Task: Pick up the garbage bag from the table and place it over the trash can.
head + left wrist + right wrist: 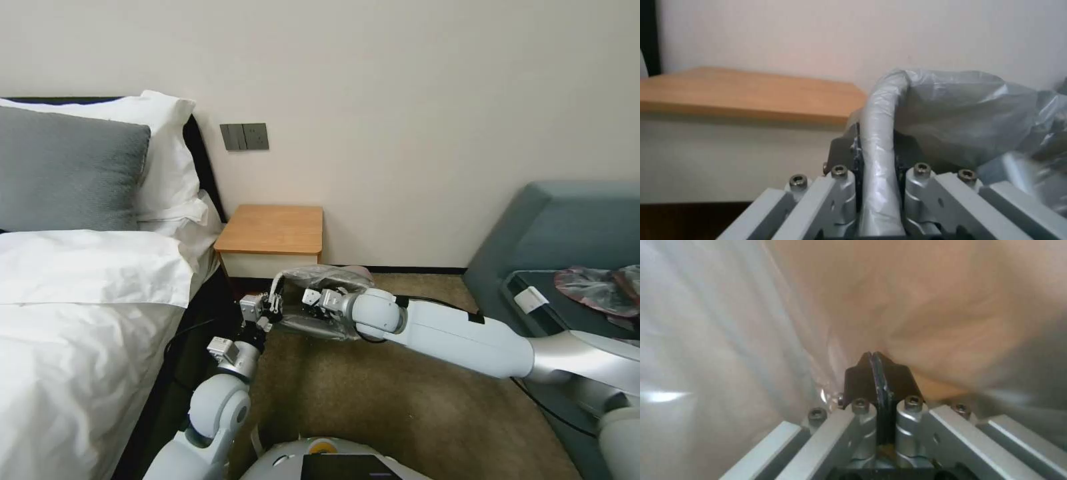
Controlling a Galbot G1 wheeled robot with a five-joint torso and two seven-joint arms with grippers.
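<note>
Both grippers work low in front of the table (272, 230), just off its front edge. From the right arm, which reaches in from four o'clock in the head view, the right gripper (308, 298) is buried in the garbage bag (320, 277); in its wrist view the dark fingertips (862, 380) are pressed tight together with thin plastic (729, 340) bunched all round them, but with no fold of the bag between them. Rising from six o'clock, the left gripper (273, 303) sits at the bag's nine o'clock side. Its wrist view shows its jaws narrowed on a rolled rim wrapped in grey plastic (878, 140), which runs up between the fingers and bends over at the top.

Grey film drapes over that rim and swells toward three o'clock in the left wrist view. The trash can itself is covered by the bag and the arms, and I cannot make out its body. The bag's right end is hidden behind the right wrist.

A bed (80, 320) lies at nine o'clock and a blue-grey sofa (567, 227) at three o'clock, with flat pinkish bags (597, 287) on a dark tray there.
</note>
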